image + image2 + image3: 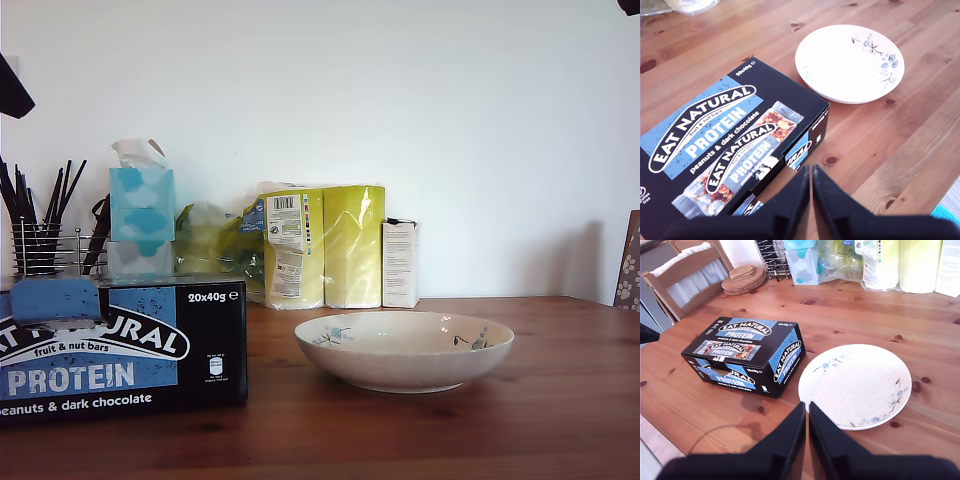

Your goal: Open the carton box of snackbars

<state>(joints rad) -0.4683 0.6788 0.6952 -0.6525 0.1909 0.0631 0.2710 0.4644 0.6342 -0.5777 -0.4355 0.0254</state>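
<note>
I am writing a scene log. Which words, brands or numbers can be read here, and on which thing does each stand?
"EAT NATURAL", box top.
"fruit & nut bars", same top.
"PROTEIN", same top.
"peanuts & dark chocolate", same top.
"20x40g", box front.
Label and barcode on the yellow rolls: too small to read.
Print on the white carton: too small.
Bowl: flower pattern only, no text.

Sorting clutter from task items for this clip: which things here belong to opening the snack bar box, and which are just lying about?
Job:
snack bar box, closed
my first gripper, shut
my second gripper, shut

Lying about:
bowl
tissue box
paper rolls
white carton
utensil rack
</note>
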